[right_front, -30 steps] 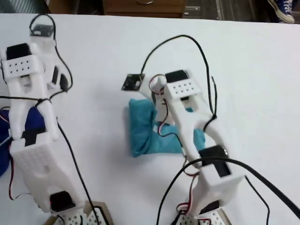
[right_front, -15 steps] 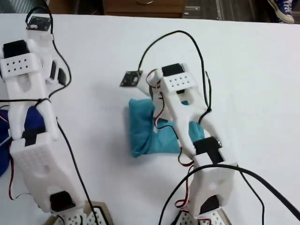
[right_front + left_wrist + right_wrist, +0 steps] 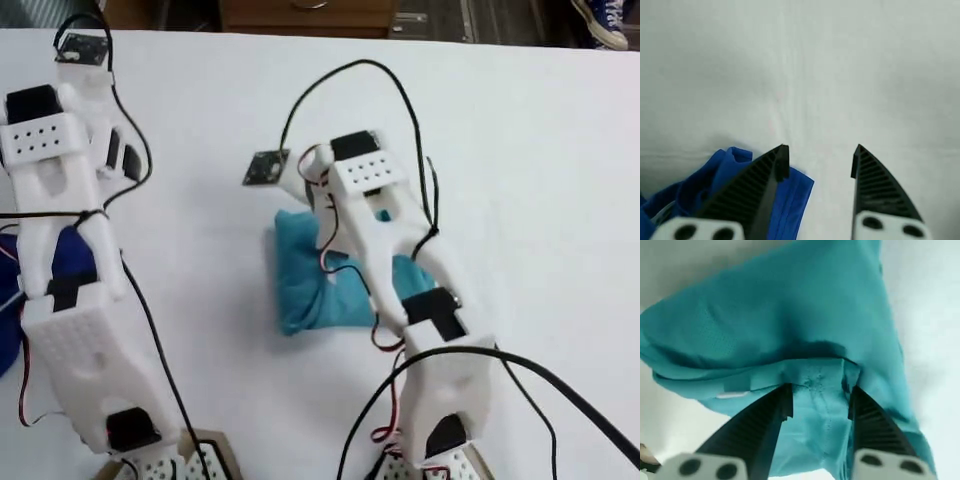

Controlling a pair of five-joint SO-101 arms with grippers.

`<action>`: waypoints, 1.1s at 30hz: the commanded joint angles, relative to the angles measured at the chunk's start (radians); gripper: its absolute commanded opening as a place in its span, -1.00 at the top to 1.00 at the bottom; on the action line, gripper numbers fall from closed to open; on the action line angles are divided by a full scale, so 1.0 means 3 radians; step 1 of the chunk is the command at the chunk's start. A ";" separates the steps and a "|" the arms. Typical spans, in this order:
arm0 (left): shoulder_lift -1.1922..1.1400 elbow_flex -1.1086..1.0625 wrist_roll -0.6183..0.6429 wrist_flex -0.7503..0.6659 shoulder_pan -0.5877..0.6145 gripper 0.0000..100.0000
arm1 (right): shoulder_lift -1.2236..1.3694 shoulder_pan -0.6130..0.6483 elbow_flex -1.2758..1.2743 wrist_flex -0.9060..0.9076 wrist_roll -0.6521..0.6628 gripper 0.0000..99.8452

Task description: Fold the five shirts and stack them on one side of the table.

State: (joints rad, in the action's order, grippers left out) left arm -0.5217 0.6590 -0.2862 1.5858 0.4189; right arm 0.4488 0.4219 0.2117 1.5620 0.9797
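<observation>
table: no neat stack yet imo. teal shirt at ctr, roughly folded, not placed. blue shirt bunched at 9 o'clock edge, maybe pile start. R gripper jaws apart, straddling a teal ridge. L gripper open, empty, beside blue. Early stage, most work left.

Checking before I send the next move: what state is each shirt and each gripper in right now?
teal shirt: bundled into a rough fold, lying on the table, one ridge of cloth raised.
blue shirt: crumpled, lying by the left gripper.
left gripper: open, holding nothing, over bare table beside the blue shirt.
right gripper: open, fingers straddling the raised ridge of the teal shirt.
</observation>
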 commanded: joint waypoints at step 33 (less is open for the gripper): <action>-0.0235 0.0857 -0.0010 0.0159 -0.0184 0.55 | -0.0652 -0.0647 -0.0184 0.0458 0.0010 0.96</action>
State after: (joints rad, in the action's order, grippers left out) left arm -0.5984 0.8631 -0.2862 1.6180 0.3667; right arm 0.3383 0.2639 0.1979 1.6893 0.9782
